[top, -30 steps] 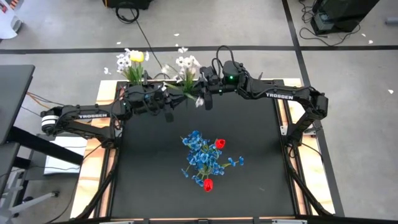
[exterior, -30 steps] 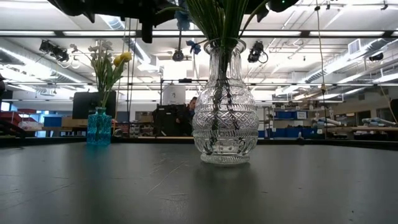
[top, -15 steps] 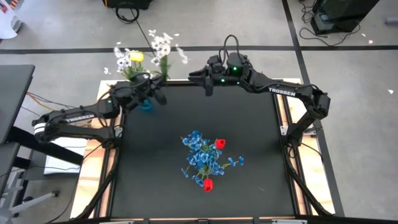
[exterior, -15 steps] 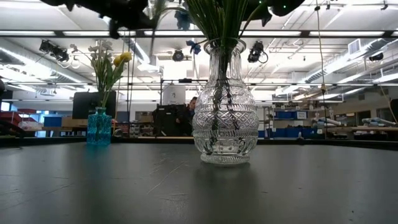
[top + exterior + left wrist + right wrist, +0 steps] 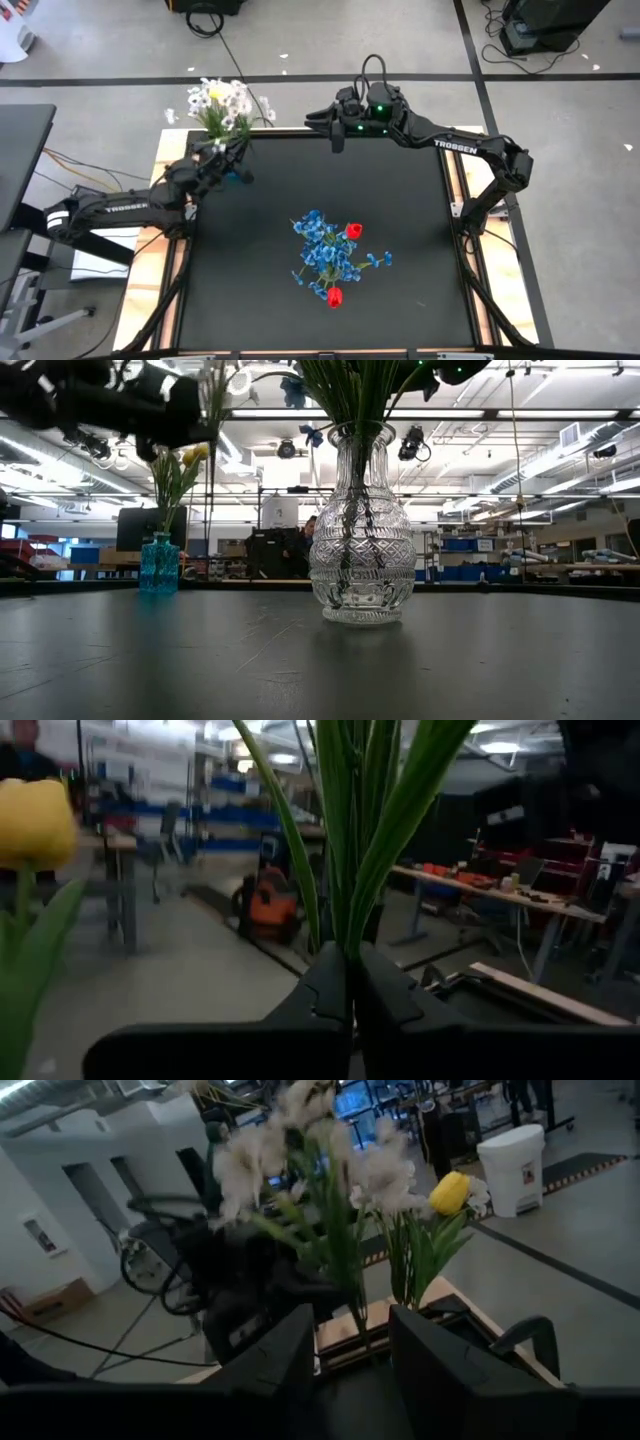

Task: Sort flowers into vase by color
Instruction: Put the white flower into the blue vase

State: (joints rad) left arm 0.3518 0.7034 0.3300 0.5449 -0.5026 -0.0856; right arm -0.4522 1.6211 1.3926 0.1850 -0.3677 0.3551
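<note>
Left end effector: clamped on the green stems of a white sprig, carried at the table's 10 o'clock corner, just over the small blue vase that holds a yellow tulip and white blossoms.

Right end effector: fingers parted, empty, hanging at 12 o'clock.

Clear glass vase, table centre: blue bunches and red tulips.

Step in hand, we judge: placing white with the yellow. Next: line the stem ends, probably already close, over the blue vase's mouth, lower, release.
</note>
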